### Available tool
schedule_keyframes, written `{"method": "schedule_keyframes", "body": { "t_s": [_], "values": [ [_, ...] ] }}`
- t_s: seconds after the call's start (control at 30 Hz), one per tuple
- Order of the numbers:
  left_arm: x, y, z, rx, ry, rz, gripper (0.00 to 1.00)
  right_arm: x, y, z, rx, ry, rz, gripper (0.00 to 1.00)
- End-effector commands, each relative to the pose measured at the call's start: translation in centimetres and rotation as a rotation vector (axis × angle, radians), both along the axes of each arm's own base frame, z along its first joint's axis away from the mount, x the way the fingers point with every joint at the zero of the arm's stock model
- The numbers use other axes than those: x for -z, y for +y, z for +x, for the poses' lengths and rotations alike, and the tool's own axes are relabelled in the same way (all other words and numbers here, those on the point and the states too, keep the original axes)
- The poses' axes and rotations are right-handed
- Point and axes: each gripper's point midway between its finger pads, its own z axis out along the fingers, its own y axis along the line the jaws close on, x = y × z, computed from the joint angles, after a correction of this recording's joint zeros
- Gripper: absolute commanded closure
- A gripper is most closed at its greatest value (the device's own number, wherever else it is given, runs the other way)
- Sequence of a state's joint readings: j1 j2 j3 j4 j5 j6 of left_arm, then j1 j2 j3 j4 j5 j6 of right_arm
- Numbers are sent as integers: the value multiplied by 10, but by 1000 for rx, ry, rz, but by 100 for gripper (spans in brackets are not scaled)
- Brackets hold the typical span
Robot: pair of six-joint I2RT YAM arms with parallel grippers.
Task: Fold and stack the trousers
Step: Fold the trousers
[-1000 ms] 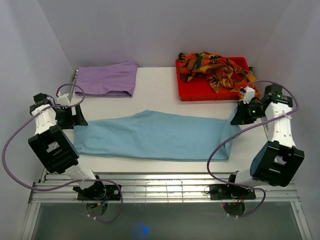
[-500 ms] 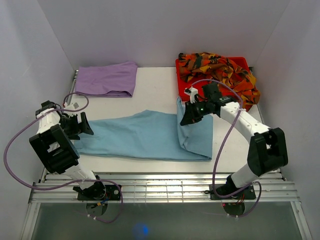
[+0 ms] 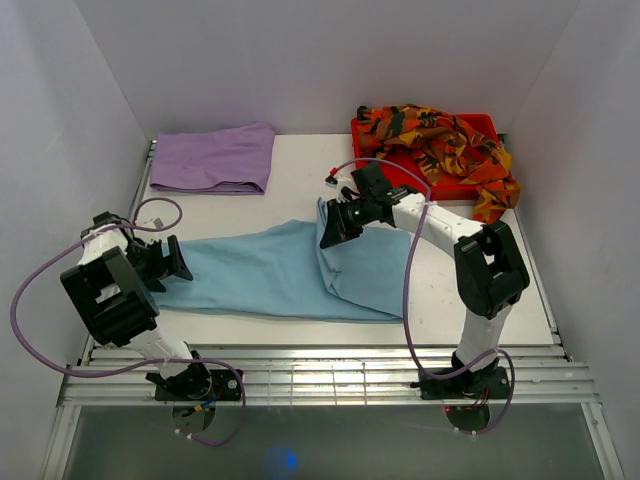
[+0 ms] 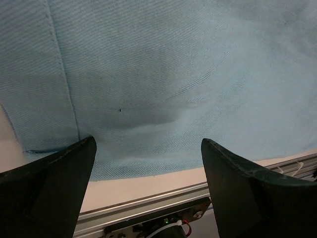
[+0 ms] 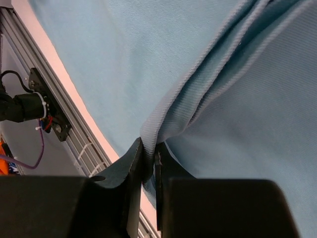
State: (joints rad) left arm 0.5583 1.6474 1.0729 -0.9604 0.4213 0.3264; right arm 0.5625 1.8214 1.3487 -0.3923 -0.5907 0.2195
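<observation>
The light blue trousers point(image 3: 260, 275) lie lengthwise across the table's middle, with their right end lifted and doubled back toward the left. My right gripper point(image 3: 333, 232) is shut on that raised end, and in the right wrist view the cloth point(image 5: 208, 74) is pinched between its fingers point(image 5: 131, 163). My left gripper point(image 3: 176, 262) stands open low over the trousers' left end, whose blue cloth point(image 4: 163, 79) fills the left wrist view. A folded lilac pair point(image 3: 213, 158) lies at the back left. An orange-red-black patterned pair point(image 3: 440, 140) is heaped in the red tray point(image 3: 400, 183).
The red tray sits at the back right, near the right wall. A metal rail point(image 3: 320, 375) runs along the table's near edge by both arm bases. White walls close in the left, right and back sides.
My right gripper has carried the trousers' right end from the far right to past the middle, folding it leftward. My left gripper has moved down and right onto the left end.
</observation>
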Motion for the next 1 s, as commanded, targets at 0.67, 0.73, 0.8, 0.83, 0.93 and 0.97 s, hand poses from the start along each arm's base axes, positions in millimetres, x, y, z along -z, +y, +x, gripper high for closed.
{"method": "schedule_keyframes", "body": {
  "t_s": [0.67, 0.73, 0.8, 0.83, 0.93, 0.97],
  "values": [
    [8, -4, -24, 39, -25, 101, 2, -6, 87, -53, -66, 187, 61, 92],
    [9, -4, -24, 40, -24, 102, 2, -9, 90, -53, -69, 181, 63, 92],
    [9, -4, -24, 37, -22, 102, 2, -12, 92, -52, -69, 180, 69, 92],
    [10, -4, -23, 40, -20, 101, 2, -12, 93, -53, -72, 183, 68, 92],
    [13, -2, -23, 34, -11, 107, 2, -8, 94, -55, -71, 198, 64, 92],
    [15, -2, -23, 34, -6, 104, 2, -8, 96, -56, -77, 199, 64, 92]
  ]
}}
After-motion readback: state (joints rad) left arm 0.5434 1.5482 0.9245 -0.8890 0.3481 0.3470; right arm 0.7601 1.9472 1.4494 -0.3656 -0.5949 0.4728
